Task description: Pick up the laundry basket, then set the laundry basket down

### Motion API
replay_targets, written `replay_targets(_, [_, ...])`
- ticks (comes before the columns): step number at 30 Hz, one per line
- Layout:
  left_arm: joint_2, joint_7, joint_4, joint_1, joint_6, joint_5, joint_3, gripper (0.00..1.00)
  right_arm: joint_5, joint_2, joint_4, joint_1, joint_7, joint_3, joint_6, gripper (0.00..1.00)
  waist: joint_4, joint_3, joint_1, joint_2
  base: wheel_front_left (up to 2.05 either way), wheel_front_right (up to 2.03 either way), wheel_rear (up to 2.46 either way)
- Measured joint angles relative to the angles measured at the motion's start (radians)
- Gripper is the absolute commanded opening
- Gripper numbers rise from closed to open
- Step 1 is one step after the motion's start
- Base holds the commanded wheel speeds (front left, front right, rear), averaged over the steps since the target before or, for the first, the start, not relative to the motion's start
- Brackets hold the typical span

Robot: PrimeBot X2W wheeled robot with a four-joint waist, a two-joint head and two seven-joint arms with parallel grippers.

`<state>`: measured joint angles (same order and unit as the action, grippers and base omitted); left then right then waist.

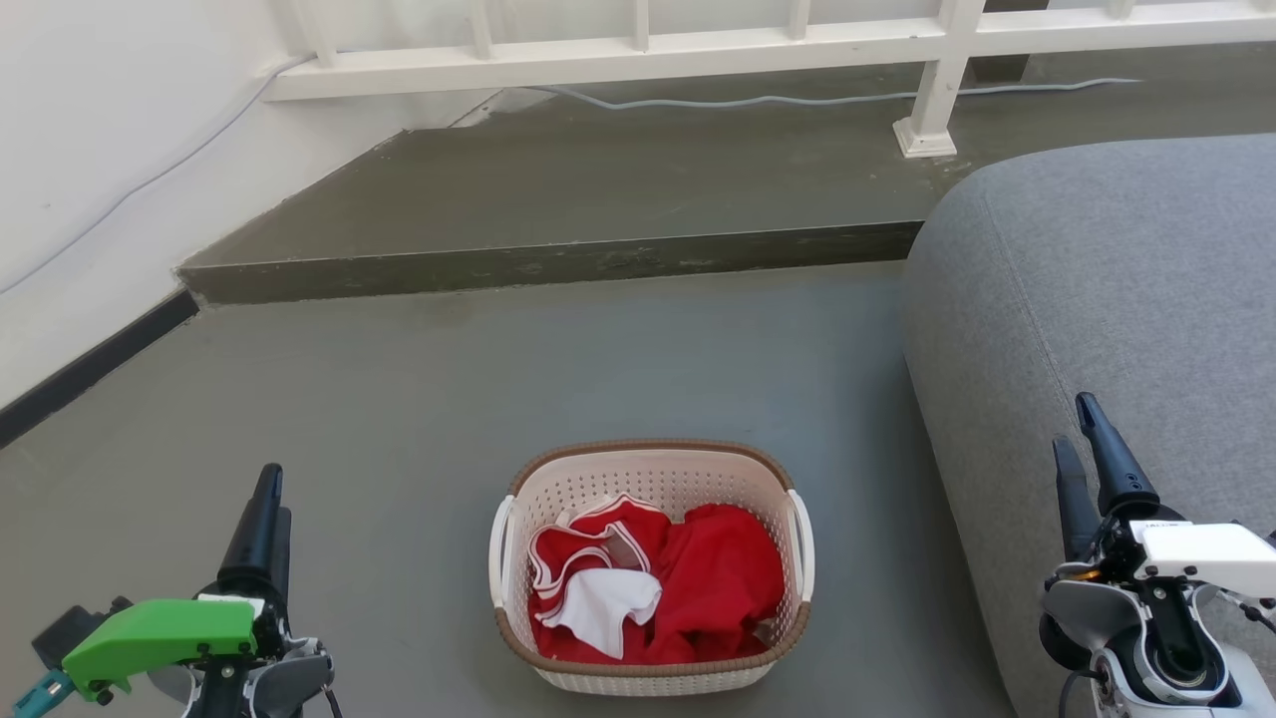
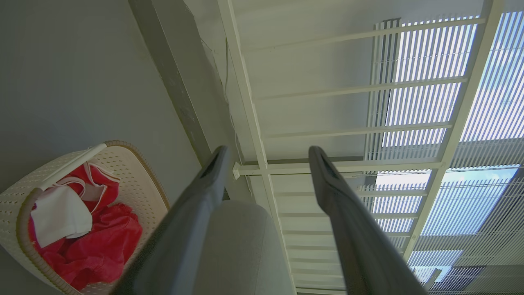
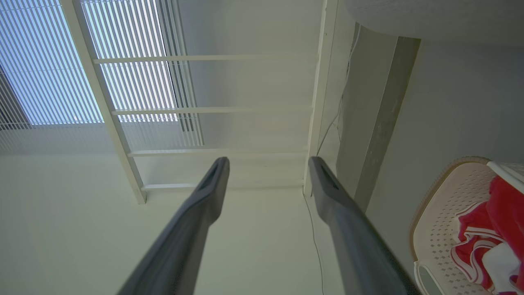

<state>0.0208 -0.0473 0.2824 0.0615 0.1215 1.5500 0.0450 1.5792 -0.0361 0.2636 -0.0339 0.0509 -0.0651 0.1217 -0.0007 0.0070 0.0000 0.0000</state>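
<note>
The laundry basket (image 1: 653, 474) stands on the grey floor between my two arms, cream-white and perforated with a brown rim band and a white loop handle on each side. Red and white clothes (image 1: 653, 588) lie inside it. My left gripper (image 1: 267, 499) is at the lower left, well left of the basket, open and holding nothing. My right gripper (image 1: 1079, 434) is at the lower right in front of the sofa, open and holding nothing. The laundry basket (image 2: 123, 164) sits at the lower left of the left wrist view, and the laundry basket (image 3: 454, 200) at the lower right of the right wrist view.
A grey sofa (image 1: 1116, 299) fills the right side, close to the basket. A raised concrete step (image 1: 558, 259) crosses the floor behind. A white railing (image 1: 758, 45) with a post (image 1: 932, 110) and a cable (image 1: 758, 100) stand on it. A white wall (image 1: 90, 170) runs along the left.
</note>
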Motion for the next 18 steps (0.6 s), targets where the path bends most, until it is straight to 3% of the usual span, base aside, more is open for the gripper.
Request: replay_targets(18, [0.047, 0.068, -0.034, 0.002, 0.000, -0.230, -0.077, 1.00, -0.207, -0.066, -0.034, -0.007, -0.079, 0.089, 0.000, 1.00, 0.002, 0.009, 0.0000, 0.0000, 0.00, 0.00, 0.00])
